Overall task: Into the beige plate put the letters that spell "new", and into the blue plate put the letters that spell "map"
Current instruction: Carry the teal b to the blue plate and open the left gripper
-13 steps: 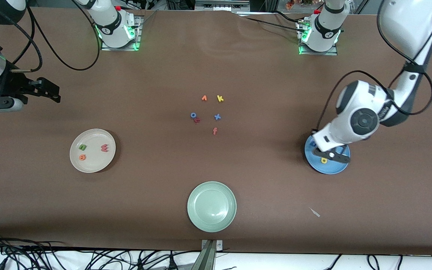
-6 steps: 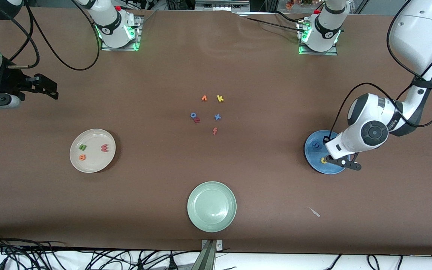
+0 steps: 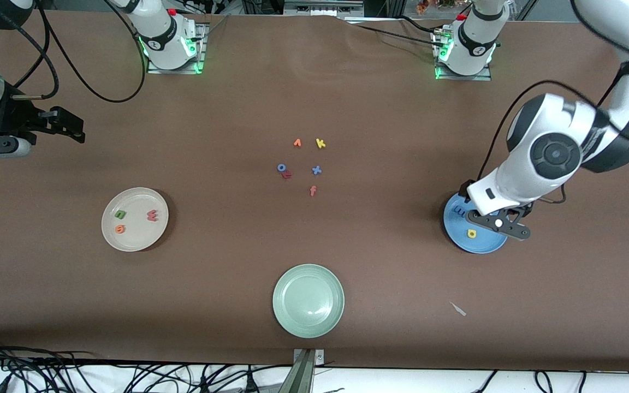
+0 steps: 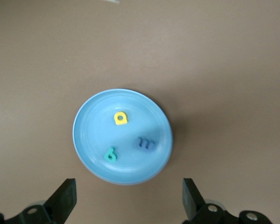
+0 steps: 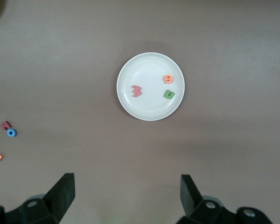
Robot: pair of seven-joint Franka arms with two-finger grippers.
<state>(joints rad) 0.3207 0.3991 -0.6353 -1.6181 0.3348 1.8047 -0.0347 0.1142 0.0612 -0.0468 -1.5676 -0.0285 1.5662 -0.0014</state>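
With m, a and p lying in the blue plate (image 4: 86, 140) directly beneath it, the left gripper (image 4: 126, 203) hangs released and empty, nothing left to fetch.

My black left gripper (image 4: 128, 200) looks down on the plain sky-blue shallow plate (image 4: 91, 116), which carries a small yellow foam a (image 4: 120, 118), a darker blue foam m (image 4: 145, 143) and a teal foam p (image 4: 111, 154). My black right gripper (image 5: 126, 193) sees the plain cream-beige shallow plate (image 5: 149, 112), with a green foam n (image 5: 169, 94), an orange foam e (image 5: 168, 79) and a pinkish-red foam w (image 5: 136, 90). A plain pale green plate (image 3: 292, 319) sits unpatterned. The tablecloth (image 3: 380, 125) is flat brown. Loose letters: orange v (image 3: 297, 143), yellow k (image 3: 320, 143), blue o (image 3: 281, 167), blue x (image 3: 316, 170), red f (image 3: 313, 190).
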